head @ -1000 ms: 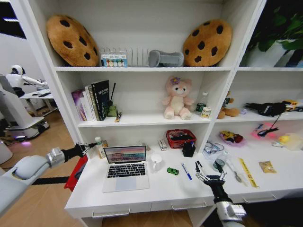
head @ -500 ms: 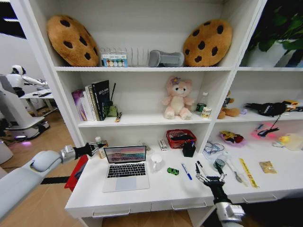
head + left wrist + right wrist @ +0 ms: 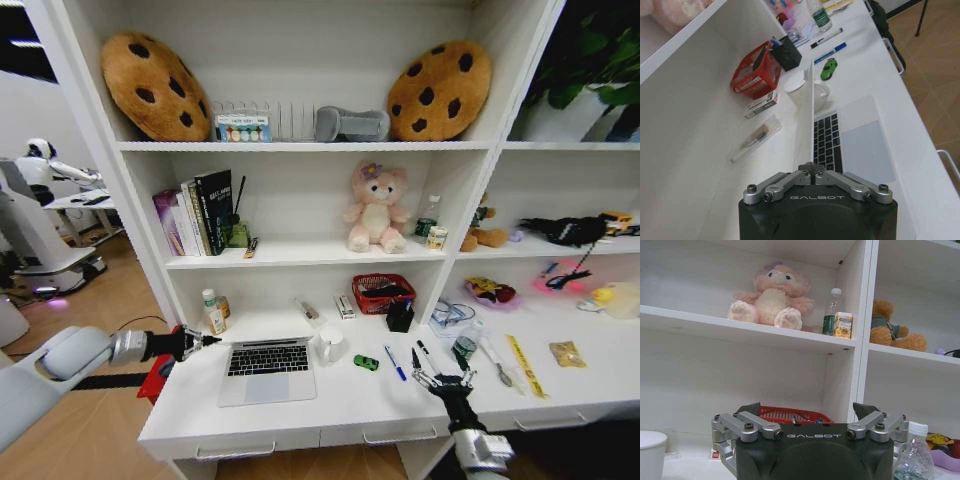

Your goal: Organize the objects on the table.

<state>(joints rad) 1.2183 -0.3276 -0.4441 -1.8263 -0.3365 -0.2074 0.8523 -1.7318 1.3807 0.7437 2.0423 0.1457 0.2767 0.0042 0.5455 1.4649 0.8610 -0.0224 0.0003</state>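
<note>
The left gripper (image 3: 205,342) (clenched, empty) was held beside the laptop (image 3: 267,371); the half-lowered lid could be slammed if pushed hastily.

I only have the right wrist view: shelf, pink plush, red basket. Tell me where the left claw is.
Observer: The left claw is shut, low over the table, at the left edge of the laptop.
Operator: Give me the lid's state.
Observer: Not shut. The keyboard and trackpad are exposed, and the lid stands edge-on just ahead of that claw.
Operator: Report what lies near my right claw.
Observer: Your right claw is open at the table's front edge. A black pen and a blue pen lie just beyond it.
</note>
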